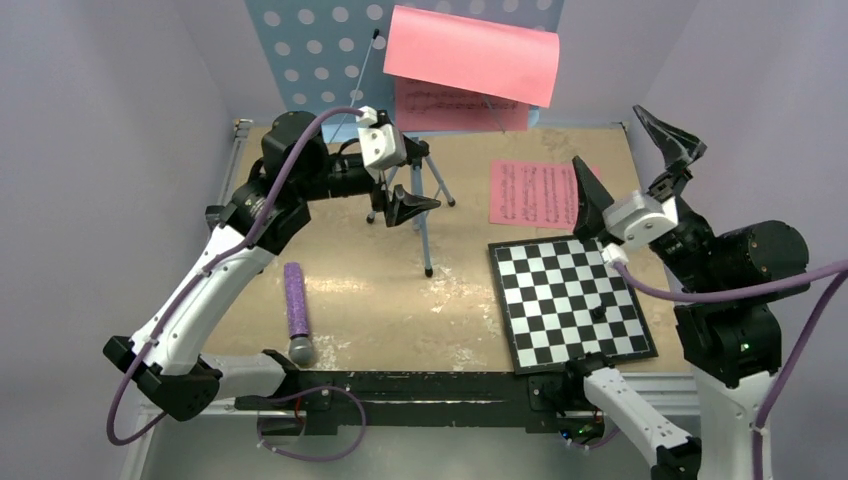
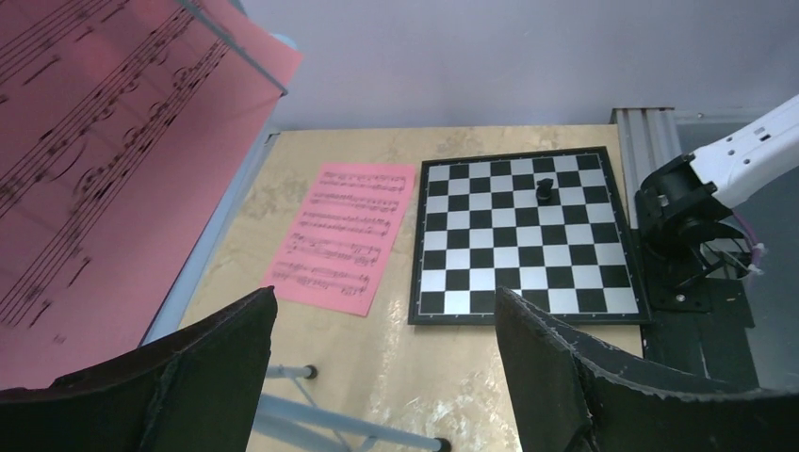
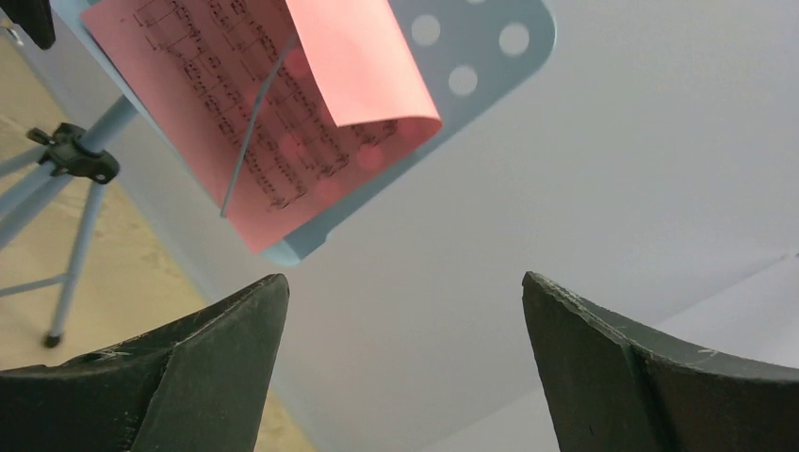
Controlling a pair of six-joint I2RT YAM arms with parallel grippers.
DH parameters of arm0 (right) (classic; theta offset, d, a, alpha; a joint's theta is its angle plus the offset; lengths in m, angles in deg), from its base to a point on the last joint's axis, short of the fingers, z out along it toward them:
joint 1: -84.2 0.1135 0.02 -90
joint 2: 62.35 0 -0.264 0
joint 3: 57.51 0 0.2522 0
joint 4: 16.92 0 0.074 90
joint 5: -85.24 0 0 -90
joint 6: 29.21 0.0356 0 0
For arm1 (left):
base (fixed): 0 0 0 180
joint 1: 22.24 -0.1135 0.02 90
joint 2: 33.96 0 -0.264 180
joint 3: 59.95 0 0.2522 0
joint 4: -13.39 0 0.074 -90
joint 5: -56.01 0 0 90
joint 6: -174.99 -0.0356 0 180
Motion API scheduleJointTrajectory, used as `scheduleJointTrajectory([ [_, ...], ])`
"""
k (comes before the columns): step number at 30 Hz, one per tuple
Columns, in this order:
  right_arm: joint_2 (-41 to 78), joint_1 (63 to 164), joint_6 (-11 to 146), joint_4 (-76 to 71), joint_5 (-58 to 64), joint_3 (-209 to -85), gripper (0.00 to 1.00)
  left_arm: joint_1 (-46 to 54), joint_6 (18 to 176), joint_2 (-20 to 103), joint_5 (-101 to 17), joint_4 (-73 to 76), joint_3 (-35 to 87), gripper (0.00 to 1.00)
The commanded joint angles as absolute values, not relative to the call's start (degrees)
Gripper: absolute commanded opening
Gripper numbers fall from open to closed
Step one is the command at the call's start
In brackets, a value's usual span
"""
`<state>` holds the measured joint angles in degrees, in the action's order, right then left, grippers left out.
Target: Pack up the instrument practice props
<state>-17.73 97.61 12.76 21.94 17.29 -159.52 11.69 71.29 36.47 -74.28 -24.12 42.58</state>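
1. Stand (image 1: 310, 55): light-blue perforated desk at upper centre of the top view. Its tripod feet rest on the table (image 1: 370, 290), centre of frame. In the right wrist view the stand (image 3: 471, 56) fills the upper left, with the tripod hub at the left edge.
2. Pink sheets on stand: the front sheet (image 1: 470, 55) curls forward over the one behind it. A second sheet (image 1: 450, 108) with printed notes sits below and behind it. A thin wire arm (image 3: 250, 122) crosses the printed page (image 3: 283, 104). In the left wrist view a printed page (image 2: 104, 160) covers the upper left.
3. Loose sheet (image 1: 530, 192): flat on the table, right of centre, just above the checkered board (image 1: 570, 300). Seen from the left wrist, this sheet (image 2: 344, 235) lies just left of the board (image 2: 528, 235), edges close but apart.
4. Small black piece (image 1: 598, 313): stands on the board, right of its middle. Also at (image 2: 545, 191). Too small to identify.
5. Purple mic (image 1: 297, 310): lies on the table, lower left of centre, grey head toward the bottom edge.
6. Left gripper (image 1: 408, 207): beside the stand's pole, above the tripod legs. Fingers spread, nothing between them (image 2: 384, 297); two blue legs show below the gap.
7. Right gripper (image 1: 608, 134): raised at right of frame, above the board's far corner and the loose sheet. Fingers spread wide and empty (image 3: 403, 278), pointing toward the stand's desk and the wall.
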Motion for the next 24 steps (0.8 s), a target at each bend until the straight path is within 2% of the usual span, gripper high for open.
scheduleJointTrajectory([
  [1, -15.8, 103.8, -6.1, 12.1, 17.1, -157.5, 0.97, 14.3, 76.3, 38.2, -72.9, -16.6, 47.1, 0.89],
  [6, -13.0, 108.7, -18.8, 9.2, 18.3, -156.4, 0.97, 15.4, 77.6, 39.1, -70.7, -9.6, 45.5, 0.89],
  [16, -3.1, 115.5, -30.4, 2.8, 16.7, -160.2, 0.92, 15.6, 79.0, 42.4, -70.6, -2.5, 47.7, 0.91],
  [24, 1.6, 119.4, -32.6, -4.3, 14.5, -164.3, 0.79, 15.8, 84.5, 47.2, -70.2, 4.6, 51.2, 0.91],
])
